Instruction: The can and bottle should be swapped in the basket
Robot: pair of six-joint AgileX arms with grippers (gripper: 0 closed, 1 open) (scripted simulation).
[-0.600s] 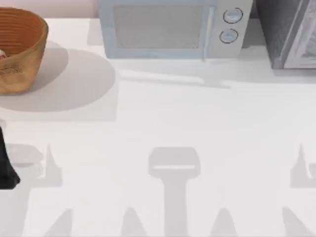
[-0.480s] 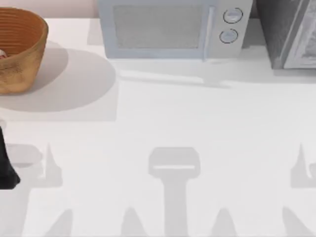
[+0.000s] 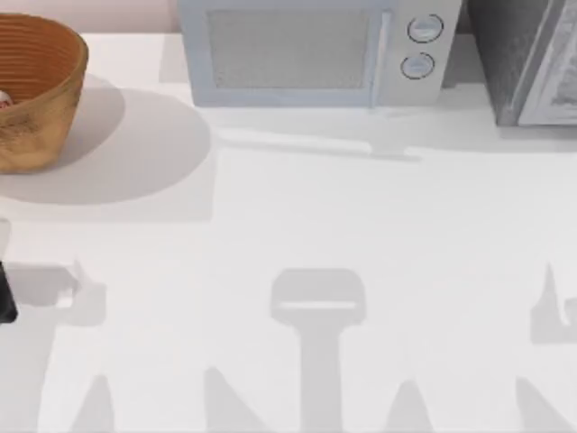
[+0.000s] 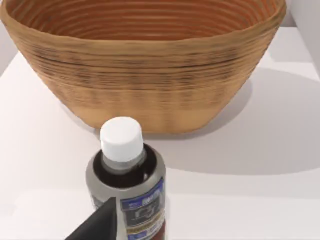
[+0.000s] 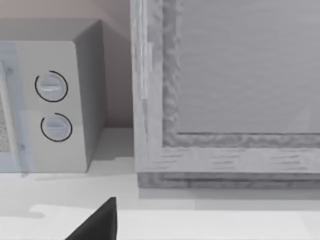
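Observation:
The woven tan basket [image 3: 41, 99] stands at the table's far left; in the left wrist view the basket [image 4: 150, 75] is close ahead. A white-and-red sliver of the can [image 3: 3, 99] peeks from inside it at the picture's edge. The bottle [image 4: 125, 180], dark with a white cap and a grey-blue label, stands upright on the table just short of the basket, apart from it. A dark part of my left gripper [image 4: 97, 225] sits right beside the bottle's label. My left arm [image 3: 4, 296] shows at the left edge. My right gripper [image 5: 97, 220] is parked facing the grey cabinet.
A pale grey microwave [image 3: 306, 50] stands at the back middle, with a grey cabinet [image 3: 527, 54] at the back right. Arm shadows fall on the white table [image 3: 297, 225], which spreads wide in front of them.
The dark part of my left arm at the top view's left edge has shrunk and drawn further left. Its shadow on the table has shifted left too.

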